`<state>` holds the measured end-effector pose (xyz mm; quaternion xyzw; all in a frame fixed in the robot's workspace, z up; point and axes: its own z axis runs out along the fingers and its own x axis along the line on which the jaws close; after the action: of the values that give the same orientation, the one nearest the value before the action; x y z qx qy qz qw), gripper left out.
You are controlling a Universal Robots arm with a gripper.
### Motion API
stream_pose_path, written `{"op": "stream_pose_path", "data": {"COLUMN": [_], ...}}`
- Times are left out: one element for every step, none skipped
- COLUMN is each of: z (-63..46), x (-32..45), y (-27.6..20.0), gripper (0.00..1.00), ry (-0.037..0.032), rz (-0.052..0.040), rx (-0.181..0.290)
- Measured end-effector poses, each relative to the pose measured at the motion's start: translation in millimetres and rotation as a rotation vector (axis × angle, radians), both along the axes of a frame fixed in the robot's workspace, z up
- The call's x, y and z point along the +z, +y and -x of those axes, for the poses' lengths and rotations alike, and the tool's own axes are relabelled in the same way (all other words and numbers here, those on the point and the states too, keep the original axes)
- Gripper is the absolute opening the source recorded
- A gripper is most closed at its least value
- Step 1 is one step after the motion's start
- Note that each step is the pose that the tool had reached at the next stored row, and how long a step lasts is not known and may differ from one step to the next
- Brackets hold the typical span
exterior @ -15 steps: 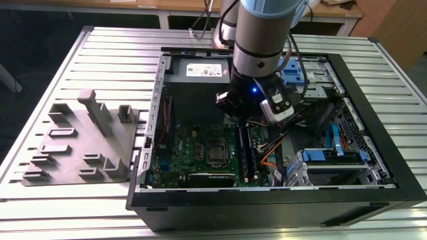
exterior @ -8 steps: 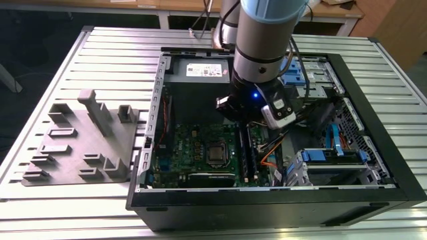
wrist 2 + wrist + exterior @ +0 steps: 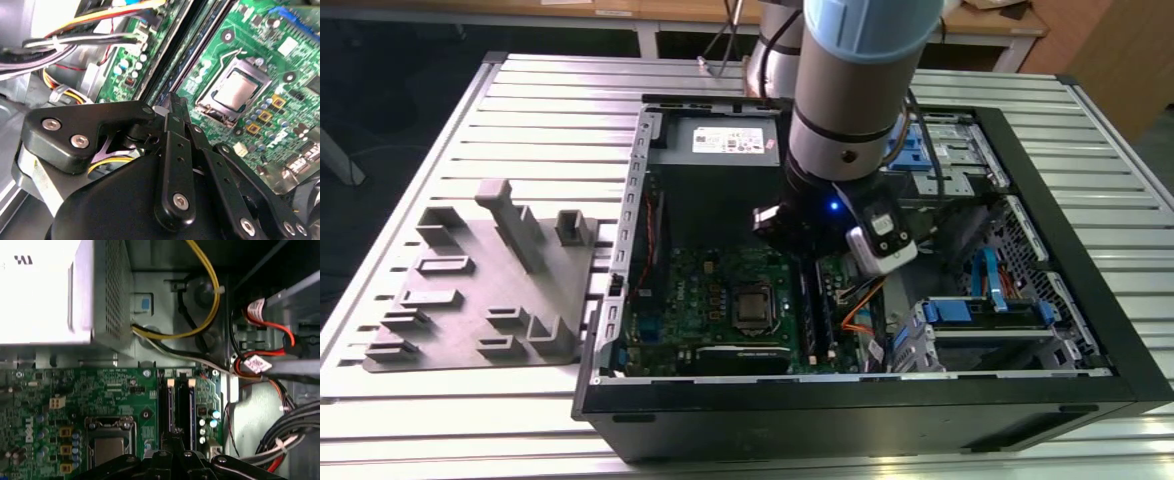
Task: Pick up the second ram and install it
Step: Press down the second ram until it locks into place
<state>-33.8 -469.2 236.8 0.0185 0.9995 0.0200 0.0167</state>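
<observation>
Your gripper (image 3: 172,107) sits low inside the open computer case (image 3: 1067,300), its black fingers (image 3: 175,150) drawn close together, with the tips directly over the memory slots (image 3: 180,400) beside the processor socket (image 3: 235,92). Whether those tips pinch anything is hard to make out; the linkage hides the contact point, so treat the grasp as unconfirmed. In the first wrist view two long dark strips stand edge-up in the slots, side by side and parallel, and the second ram (image 3: 189,407) looks to be the one nearer the processor socket, already down in its slot under the fingertips. The green motherboard (image 3: 707,295) lies flat around them, the grey power supply (image 3: 60,295) sits beyond the slot ends, and a bundle of yellow, white and red cables (image 3: 200,325) runs just past it. The module is light, thin and stiff, but brittle: hold it by its long top edge, never by the chips, and keep any pressure straight and even.
</observation>
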Motion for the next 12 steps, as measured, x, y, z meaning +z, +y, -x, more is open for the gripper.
{"op": "stream_pose_path", "data": {"z": [0.0,0.0,0.0,0.0,0.0,0.0,0.0,0.0,0.0,0.0,0.0,0.0], "x": [0.0,-0.1,-0.1,-0.2,-0.1,-0.1,-0.2,-0.2,-0.2,-0.2,-0.2,-0.2], "y": [-2.0,-4.3,-6.5,-8.8,-11.2,-13.7,-16.1,-18.6,-20.9,-23.2,-25.4,-27.6], "gripper": [0.07,0.07,0.07,0.07,0.07,0.07,0.07,0.07,0.07,0.07,0.07,0.07], "ry": [0.0000,0.0000,0.0000,0.0000,0.0000,0.0000,0.0000,0.0000,0.0000,0.0000,0.0000,0.0000], "rz": [0.0000,-0.0001,-0.0001,-0.0001,0.0000,0.0000,0.0000,-0.0001,0.0000,0.0001,0.0002,0.0001], "rx": [0.000,0.000,0.000,0.000,0.000,0.000,0.000,0.000,0.000,0.000,0.000,0.000]}}
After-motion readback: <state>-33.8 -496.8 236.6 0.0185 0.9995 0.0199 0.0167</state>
